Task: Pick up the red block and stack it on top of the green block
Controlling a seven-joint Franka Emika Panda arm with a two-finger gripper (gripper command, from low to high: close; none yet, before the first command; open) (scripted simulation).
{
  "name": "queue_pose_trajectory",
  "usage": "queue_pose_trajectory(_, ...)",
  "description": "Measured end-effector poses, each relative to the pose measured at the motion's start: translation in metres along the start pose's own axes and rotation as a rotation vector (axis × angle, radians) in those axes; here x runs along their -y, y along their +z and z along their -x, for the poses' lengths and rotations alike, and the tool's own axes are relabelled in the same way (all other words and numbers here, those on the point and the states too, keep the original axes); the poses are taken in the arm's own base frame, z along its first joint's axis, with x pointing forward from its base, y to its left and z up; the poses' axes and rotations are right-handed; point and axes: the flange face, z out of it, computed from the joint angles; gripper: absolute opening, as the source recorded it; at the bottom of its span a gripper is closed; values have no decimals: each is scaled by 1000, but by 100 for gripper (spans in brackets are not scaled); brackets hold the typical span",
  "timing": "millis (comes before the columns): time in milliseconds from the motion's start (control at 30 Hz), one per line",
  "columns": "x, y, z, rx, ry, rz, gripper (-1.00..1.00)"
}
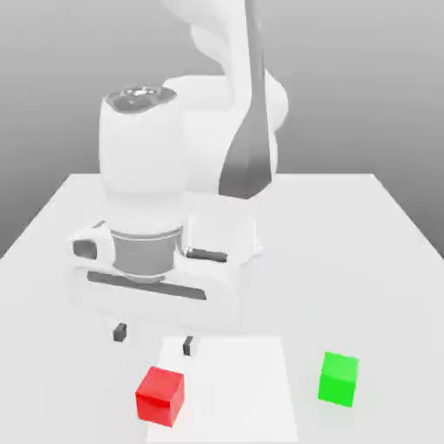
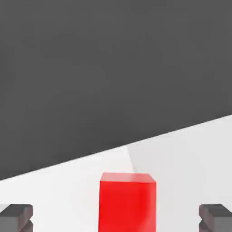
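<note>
1. Exterior view: my gripper [image 1: 153, 339] hangs above the white table [image 1: 381, 234], pointing down. My two dark fingertips [image 1: 120, 331] show below the white hand body, spread wide apart, nothing between them.
2. Exterior view: the red block [image 1: 160, 395] sits on the table at about 6 o'clock from my fingertips, just past them toward the camera. Not touching either finger. It rests flat and upright on a slightly brighter white patch [image 1: 251, 381] of the table.
3. Exterior view: the green block [image 1: 338, 378] is at roughly 3 o'clock from the red block, well apart from it, toward the exterior view's right. It stands just beside the edge of the brighter patch, flat on the table. Nothing is on top of it.
4. Exterior view: my arm [image 1: 234, 95] rises behind the hand at 12 o'clock; grey background beyond the table's far edge.
5. Hand view: both fingers [image 2: 16, 216] sit at the outer sides of the picture, fully spread. I hold nothing.
6. Hand view: the red block [image 2: 128, 201] lies between the two fingers, roughly centred in the gap, clear space on both sides. No contact with either pad. Top face and one side face are visible.
7. Hand view: the table [image 2: 190, 154] runs under the block, dark grey backdrop beyond its edge.
</note>
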Motion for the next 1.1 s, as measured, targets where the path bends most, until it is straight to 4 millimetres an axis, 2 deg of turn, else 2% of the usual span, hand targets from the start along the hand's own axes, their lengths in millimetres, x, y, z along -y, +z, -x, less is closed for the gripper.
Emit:
queue_pose_trajectory(133, -3, 51, 1, 8, 4, 10, 0)
queue_pose_trajectory(167, -4, 61, 1, 8, 4, 11, -100)
queue_pose_trajectory(400, -4, 62, 2, 8, 4, 11, -100)
queue_pose_trajectory(567, -2, 10, 2, 9, 2, 10, -100)
queue_pose_trajectory(633, 19, -3, 37, 14, -69, 6, -100)
queue_pose_trajectory(733, 52, -16, 109, 19, -210, 3, -100)
queue_pose_trajectory(800, 71, -25, 178, 20, -346, 3, -100)
queue_pose_trajectory(833, 77, -29, 215, 18, -418, 5, -100)
queue_pose_trajectory(867, 79, -32, 244, 15, -471, 6, -100)
queue_pose_trajectory(933, 79, -19, 249, 11, -474, 7, -100)
queue_pose_trajectory(1033, 79, 14, 250, 10, -471, 8, -100)
queue_pose_trajectory(1067, 78, 23, 250, 11, -472, 8, 100)
queue_pose_trajectory(1100, 78, 23, 250, 11, -472, 8, 100)
